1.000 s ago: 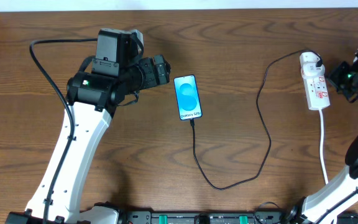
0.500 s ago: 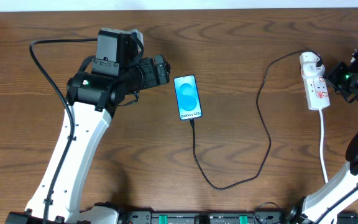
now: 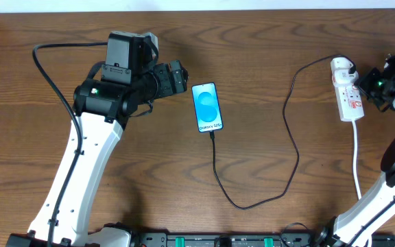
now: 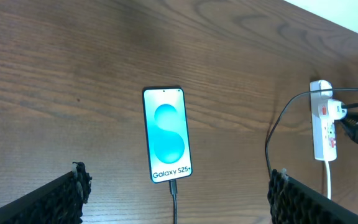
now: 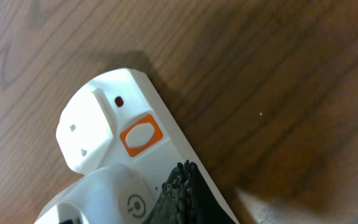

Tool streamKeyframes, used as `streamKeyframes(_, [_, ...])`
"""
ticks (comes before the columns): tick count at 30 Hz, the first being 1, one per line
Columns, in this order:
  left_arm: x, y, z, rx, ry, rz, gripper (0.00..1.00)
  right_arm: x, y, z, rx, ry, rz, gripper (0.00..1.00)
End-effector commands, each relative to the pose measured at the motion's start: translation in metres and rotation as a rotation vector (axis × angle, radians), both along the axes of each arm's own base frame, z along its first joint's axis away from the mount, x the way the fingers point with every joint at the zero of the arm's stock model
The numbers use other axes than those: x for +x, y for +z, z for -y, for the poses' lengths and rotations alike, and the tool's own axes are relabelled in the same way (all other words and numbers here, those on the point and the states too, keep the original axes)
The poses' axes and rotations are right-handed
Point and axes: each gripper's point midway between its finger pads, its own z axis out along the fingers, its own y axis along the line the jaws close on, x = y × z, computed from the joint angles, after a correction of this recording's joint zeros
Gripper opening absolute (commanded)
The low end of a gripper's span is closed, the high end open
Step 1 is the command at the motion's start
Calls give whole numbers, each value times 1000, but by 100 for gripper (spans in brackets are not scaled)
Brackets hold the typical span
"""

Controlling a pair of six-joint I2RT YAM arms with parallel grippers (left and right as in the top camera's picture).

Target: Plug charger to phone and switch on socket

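The phone lies face up mid-table, blue screen lit, also in the left wrist view. The charger, a thin black cable, runs from the phone's lower end in a loop to its white plug head, which sits in the socket. My left gripper is open just left of the phone, with nothing between its fingers. My right gripper is shut at the socket's right side. Its fingertips are over the strip beside the plug head, just short of an orange switch; contact is unclear.
The socket's white cord runs toward the table's front edge at the right. The left arm's black cable arcs over the table's left side. Bare wood lies between the phone and the socket.
My right gripper has edged slightly left toward the socket. The left arm, phone and cable have not moved.
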Motion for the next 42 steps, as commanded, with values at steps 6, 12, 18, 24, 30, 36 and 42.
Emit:
streamKeyframes(6, [1,2,-3,21,-5,14,93,-6,-25,-42,111,79,-56,1])
streamKeyframes(12, [1,2,-3,21,-5,14,93,-2,15,-39,82,85,10,1])
streamKeyframes(18, [1,2,-3,21,-5,14,93,-2,36,-37,58,79,37,1])
streamKeyframes(24, [0,2,-3,21,-5,13,93,-4,33,-35,46,67,18,1])
streamKeyframes(30, [0,2,-3,21,-5,14,93,-5,30,-39,53,71,8,1])
streamKeyframes(36, [0,2,-2,21,-6,14,93,-4,5,-68,78,125,-49,1])
streamKeyframes(42, [0,2,-2,21,-6,13,93,-4,-1,-88,98,150,-78,1])
